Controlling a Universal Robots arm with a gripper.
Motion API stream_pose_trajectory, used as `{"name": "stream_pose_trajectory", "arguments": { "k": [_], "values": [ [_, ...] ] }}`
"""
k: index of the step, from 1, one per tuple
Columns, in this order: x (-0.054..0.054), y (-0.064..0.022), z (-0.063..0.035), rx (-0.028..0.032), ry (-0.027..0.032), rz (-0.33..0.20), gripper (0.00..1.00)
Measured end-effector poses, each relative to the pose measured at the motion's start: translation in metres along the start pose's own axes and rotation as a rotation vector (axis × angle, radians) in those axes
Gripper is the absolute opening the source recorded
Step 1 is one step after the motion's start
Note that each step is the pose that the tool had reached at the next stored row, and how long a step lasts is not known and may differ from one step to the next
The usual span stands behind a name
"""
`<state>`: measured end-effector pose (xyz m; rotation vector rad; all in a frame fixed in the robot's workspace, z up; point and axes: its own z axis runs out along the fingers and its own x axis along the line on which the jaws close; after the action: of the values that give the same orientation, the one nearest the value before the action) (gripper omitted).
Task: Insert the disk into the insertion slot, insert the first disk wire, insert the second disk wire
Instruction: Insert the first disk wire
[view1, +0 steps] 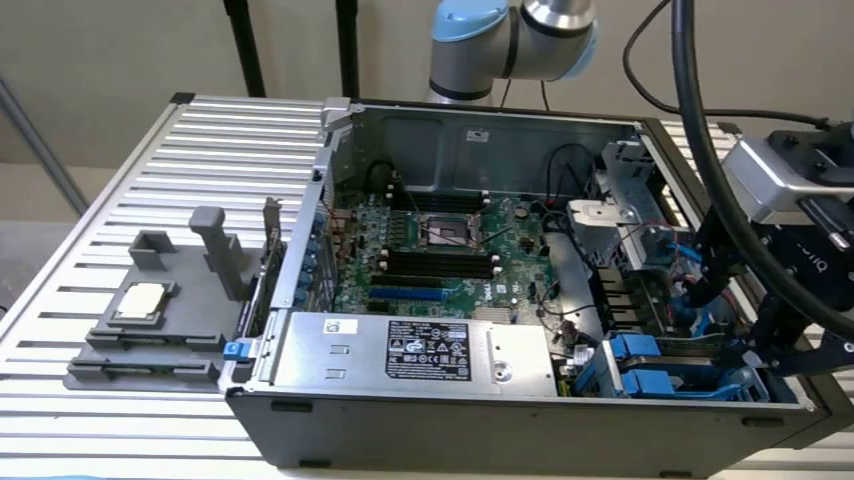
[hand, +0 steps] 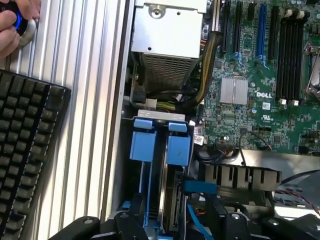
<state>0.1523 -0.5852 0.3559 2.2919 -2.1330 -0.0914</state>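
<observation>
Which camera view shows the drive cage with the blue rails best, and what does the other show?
The wrist view. It looks straight into the drive cage, so both blue tabs and the disk, edge-on, are plain. The exterior view shows the cage obliquely, at its right, partly behind the gripper's black fingers.

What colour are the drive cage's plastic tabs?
Bright blue; the tabs show best in the wrist view.
</observation>
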Motion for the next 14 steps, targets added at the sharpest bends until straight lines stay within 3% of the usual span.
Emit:
{"name": "stream_pose_trajectory", "arguments": {
  "k": [6,14],
  "values": [
    [0.005,-0.0154,0.0022,0.0011,-0.0161,-0.001,0.60],
    [0.006,-0.0263,0.0114,0.0007,-0.0173,-0.012,0.60]
  ]
}}
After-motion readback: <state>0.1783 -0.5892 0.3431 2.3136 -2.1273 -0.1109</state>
